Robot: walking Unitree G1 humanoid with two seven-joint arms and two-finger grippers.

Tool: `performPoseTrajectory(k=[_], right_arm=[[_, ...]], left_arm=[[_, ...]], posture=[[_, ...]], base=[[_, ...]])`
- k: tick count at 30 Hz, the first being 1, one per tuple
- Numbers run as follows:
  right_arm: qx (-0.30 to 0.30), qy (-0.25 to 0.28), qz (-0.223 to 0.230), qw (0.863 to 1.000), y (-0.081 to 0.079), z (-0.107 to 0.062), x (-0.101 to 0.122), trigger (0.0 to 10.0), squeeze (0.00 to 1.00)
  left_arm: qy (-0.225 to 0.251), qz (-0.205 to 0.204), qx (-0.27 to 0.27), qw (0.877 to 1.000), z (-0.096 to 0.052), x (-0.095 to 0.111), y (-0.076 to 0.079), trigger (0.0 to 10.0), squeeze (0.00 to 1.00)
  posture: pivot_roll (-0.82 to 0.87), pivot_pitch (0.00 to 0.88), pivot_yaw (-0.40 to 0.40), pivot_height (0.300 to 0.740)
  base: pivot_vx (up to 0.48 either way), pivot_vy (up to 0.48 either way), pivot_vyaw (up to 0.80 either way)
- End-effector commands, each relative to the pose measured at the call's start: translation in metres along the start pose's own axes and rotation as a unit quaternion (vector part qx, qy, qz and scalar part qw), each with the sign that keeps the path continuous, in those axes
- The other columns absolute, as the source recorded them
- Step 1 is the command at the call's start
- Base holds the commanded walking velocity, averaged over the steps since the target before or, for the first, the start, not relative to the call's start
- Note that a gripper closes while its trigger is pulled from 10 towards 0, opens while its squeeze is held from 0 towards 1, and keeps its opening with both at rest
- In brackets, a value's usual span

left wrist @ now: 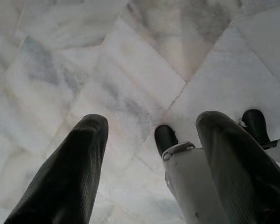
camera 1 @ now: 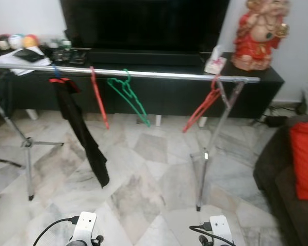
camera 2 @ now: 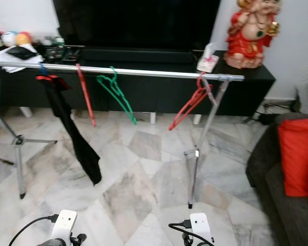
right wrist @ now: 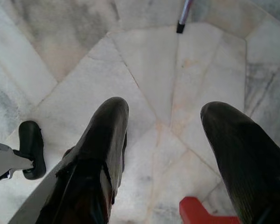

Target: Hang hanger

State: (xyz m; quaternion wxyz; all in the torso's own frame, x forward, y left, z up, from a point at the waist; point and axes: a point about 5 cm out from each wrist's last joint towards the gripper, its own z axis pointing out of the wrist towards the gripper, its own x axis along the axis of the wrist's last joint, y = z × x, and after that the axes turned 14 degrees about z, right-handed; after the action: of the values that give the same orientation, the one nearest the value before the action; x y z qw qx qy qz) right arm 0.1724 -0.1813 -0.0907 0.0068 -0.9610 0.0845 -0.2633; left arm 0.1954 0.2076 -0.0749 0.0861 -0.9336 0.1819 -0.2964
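- Silver rail ran left to right across the far part of the room, carried on splayed tripod legs, so anything hooked on it could swing free above the marble floor.
- Along that rail hung a black garment at the left, then a red hanger, a green hanger, and another red hanger by the right-hand support; each tilted off its hook, as loose hangers do.
- My left pincer pointed down at the floor, fingers spread wide with nothing between them.
- My right pincer hung the same way, fingers well apart and empty; a red corner showed at the near edge of its wrist view, but I could not tell what it was.
- Both arms sat low and near me, well apart from the rail, which I took to mean no hanger was in hand for the task yet.
- Behind the rail stood a dark TV desk with a red statue at its right end, and a dark sofa with a red cushion at the right.
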Motion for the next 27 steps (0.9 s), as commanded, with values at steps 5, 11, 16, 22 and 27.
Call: performPoseTrajectory(k=[5, 11, 16, 22, 27], right_arm=[[-0.001, 0.001, 0.002, 1.000, -0.0002, 0.0004, 0.0026, 10.0, 0.00], [-0.001, 0.002, 0.000, 1.000, 0.0003, 0.0004, 0.0037, 10.0, 0.00], [0.000, 0.002, -0.001, 1.000, 0.0007, 0.0005, 0.0043, 10.0, 0.00], [0.001, 0.002, -0.002, 1.000, 0.0008, 0.0005, 0.0047, 10.0, 0.00], [0.002, 0.001, -0.004, 1.000, 0.0007, 0.0005, 0.0044, 10.0, 0.00]], left_arm=[[-0.009, 0.029, -0.004, 1.000, -0.0007, -0.0047, 0.0008, 10.0, 0.00], [-0.016, 0.016, 0.005, 1.000, -0.0012, -0.0076, -0.0028, 10.0, 0.00], [-0.015, 0.024, 0.002, 1.000, -0.0008, -0.0057, -0.0020, 10.0, 0.00], [-0.013, 0.023, 0.002, 1.000, -0.0006, -0.0047, -0.0019, 10.0, 0.00], [-0.010, 0.009, 0.001, 1.000, -0.0006, -0.0046, -0.0014, 10.0, 0.00]], posture=[[-0.01, 0.000, -0.020, 0.740], [-0.01, 0.000, -0.025, 0.740], [-0.01, 0.000, -0.026, 0.740], [-0.01, 0.000, -0.028, 0.740], [-0.01, 0.000, -0.027, 0.740]], base=[[0.000, 0.000, -0.77], [0.000, -0.269, -0.77], [0.000, 0.000, -0.77], [0.000, 0.000, -0.77], [0.000, 0.000, -0.76]])
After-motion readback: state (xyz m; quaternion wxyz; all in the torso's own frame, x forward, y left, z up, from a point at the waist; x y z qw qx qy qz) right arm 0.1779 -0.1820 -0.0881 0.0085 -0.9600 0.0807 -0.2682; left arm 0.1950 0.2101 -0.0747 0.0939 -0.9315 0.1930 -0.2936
